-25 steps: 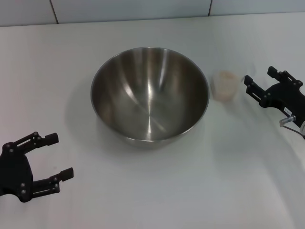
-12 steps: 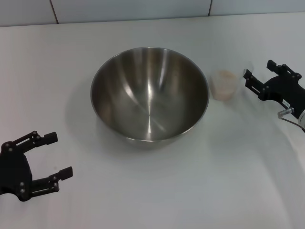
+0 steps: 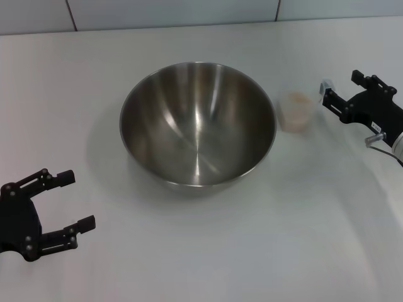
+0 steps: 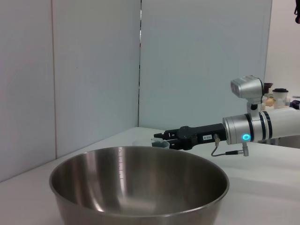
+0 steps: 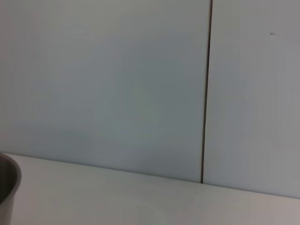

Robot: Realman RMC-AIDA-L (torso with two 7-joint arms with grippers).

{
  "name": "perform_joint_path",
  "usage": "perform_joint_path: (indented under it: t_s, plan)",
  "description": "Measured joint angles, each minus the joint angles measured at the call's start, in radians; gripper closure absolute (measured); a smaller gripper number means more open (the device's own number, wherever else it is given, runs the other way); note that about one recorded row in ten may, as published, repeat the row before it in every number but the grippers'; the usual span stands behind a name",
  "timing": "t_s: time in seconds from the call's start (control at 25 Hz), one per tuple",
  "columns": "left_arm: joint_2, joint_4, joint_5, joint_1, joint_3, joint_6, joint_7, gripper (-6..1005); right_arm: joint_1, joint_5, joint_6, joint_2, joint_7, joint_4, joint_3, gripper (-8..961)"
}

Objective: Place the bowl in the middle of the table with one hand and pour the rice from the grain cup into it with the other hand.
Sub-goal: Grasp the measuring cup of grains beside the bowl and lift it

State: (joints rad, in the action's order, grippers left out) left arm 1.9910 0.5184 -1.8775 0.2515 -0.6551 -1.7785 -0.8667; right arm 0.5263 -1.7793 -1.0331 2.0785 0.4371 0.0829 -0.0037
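L gripper [image 3: 69, 202] sits low at the near left corner of the table [image 3: 208, 251], jaws spread wide w/ nothing between them, well apart from the bowl [image 3: 198, 123]. Bowl stands upright about mid-table, empty, shiny brushed inside facing up; in the L wrist view it fills the foreground [image 4: 139, 187], rim level. Just beside the bowl on its right is the cup [image 3: 296, 111], upright, w/ rice [image 3: 296, 99] inside as a pale heap; cup and bowl look close but whether they touch can't be told from the head view. In the L wrist view only the cup's rim [image 4: 160, 143] shows past the bowl's far edge, right at the tips of the other arm's fingers. R gripper [image 3: 340, 88] is just right of the cup, fingers pointing at it, jaws apart, one finger nearer the back wall and one nearer the cup; near fingertip seems almost at the cup's side, though contact isn't clear. Cup isn't between the fingers. Silver-grey R arm [image 4: 262, 129] runs off toward the right edge, w/ a blue lit ring near the wrist. R wrist view shows only a sliver of the bowl's rim [image 5: 9, 185], the tabletop and the pale panelled wall [image 5: 117, 84] behind.
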Motion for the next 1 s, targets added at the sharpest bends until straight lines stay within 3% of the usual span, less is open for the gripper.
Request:
perform_joint_path:
  t_s: [0.56,0.76,1.0]
  plan:
    - [0.002,0.0,0.002,0.003,0.003,-0.001,0.0,140,0.004,0.0,-0.005,0.002,-0.005,-0.006,-0.002,230]
    - [0.001,0.0,0.002,0.003,0.003,-0.001,0.0,140,0.003,0.0,-0.01,0.003,-0.046,-0.022,-0.004,336]
    - [0.0,0.0,0.001,0.002,0.003,-0.001,0.0,140,0.003,0.0,-0.016,0.003,-0.052,-0.027,0.001,566]
